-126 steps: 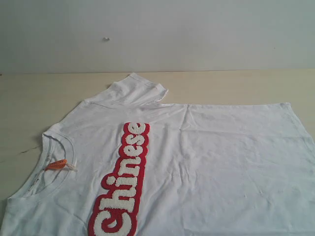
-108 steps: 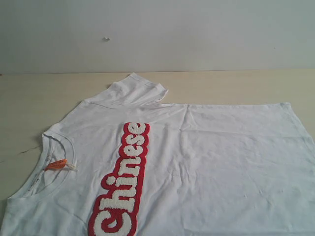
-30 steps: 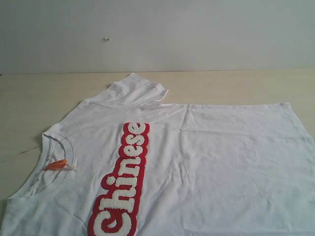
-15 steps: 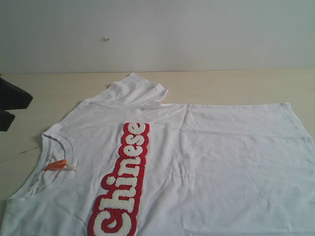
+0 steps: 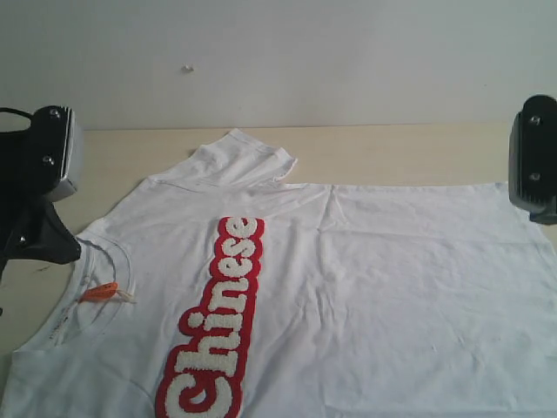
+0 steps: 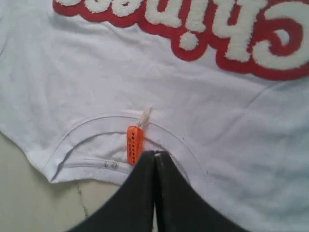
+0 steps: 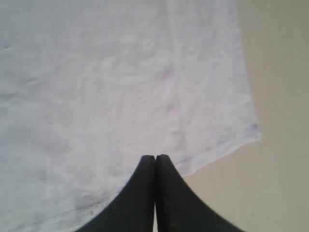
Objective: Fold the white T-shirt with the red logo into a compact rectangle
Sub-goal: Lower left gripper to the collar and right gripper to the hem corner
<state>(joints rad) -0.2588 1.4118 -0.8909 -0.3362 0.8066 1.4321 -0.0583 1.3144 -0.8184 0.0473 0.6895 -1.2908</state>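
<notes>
Over the white T-shirt (image 5: 392, 279), left hand (image 6: 155, 153) hangs closed, empty.

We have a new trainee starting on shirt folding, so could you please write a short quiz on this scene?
1. True or false: the T-shirt is already folded in half.
2. The left fingers are: A) wide open, B) shut, C) clamped on a sleeve.
3. Fill in: the neck tag is coloured ____.
Key: 1 false; 2 B; 3 orange.
</notes>
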